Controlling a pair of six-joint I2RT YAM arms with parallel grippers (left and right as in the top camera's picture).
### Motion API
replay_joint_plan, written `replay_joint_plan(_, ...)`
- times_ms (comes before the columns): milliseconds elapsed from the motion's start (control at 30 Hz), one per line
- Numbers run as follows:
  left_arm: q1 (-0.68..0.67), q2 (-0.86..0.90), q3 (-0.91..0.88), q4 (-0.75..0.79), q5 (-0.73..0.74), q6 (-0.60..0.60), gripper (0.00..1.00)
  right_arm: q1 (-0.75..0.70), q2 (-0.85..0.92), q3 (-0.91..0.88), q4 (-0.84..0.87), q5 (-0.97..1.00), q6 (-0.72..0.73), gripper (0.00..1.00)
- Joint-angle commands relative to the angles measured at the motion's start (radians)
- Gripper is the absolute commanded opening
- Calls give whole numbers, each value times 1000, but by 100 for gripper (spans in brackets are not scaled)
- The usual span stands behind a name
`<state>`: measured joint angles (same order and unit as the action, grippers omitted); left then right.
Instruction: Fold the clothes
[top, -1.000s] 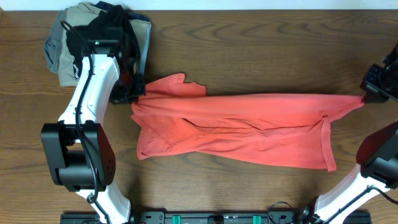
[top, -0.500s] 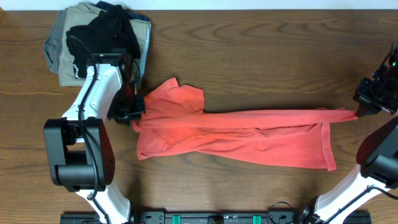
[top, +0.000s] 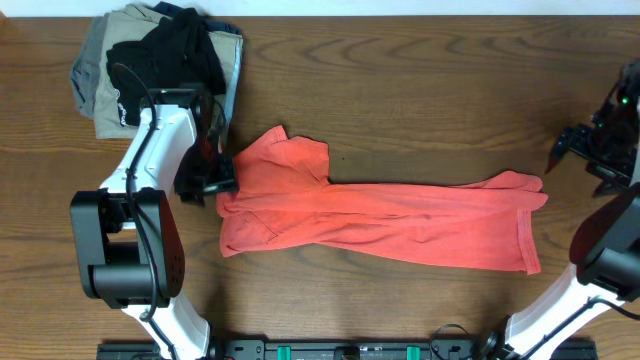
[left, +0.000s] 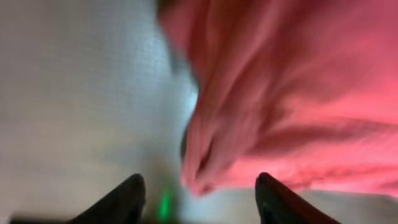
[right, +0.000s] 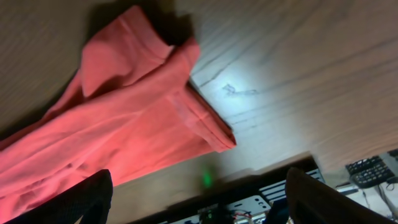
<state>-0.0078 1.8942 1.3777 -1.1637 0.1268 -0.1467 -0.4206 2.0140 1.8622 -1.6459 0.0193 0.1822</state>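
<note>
The red-orange T-shirt (top: 400, 215) lies on the wooden table (top: 420, 80), drawn out into a long band across the middle and creased lengthwise. Its wider, bunched end is toward the robot's left, with a flap of cloth turned up near that end. The left gripper (top: 218, 183) sits at the shirt's left edge. Its wrist view, though blurred, shows both fingers spread with a fold of fabric between them — not clamped. The right gripper (top: 562, 150) stands apart from the shirt's right end, over bare wood. Its wrist view shows the fingers wide apart with nothing between them, and the shirt's hemmed corner lying on the table below. At the far left corner a black garment (top: 170, 50) rests on a pile of folded khaki and grey garments (top: 95, 85), separate from the shirt.
</note>
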Motion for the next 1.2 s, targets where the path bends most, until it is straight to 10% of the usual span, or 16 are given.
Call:
replay_joint_plan(0,1,-24,0,91,5,22,62,48,0,-6,10,-8,3,87)
replay_joint_plan(933,-2,91,0,349,124,192,62,166,0,-8,60,-8,3,89)
replay_joint_plan(1167,-2,93,0,362,124,195,42,167,0,-8,65,-8,4,85)
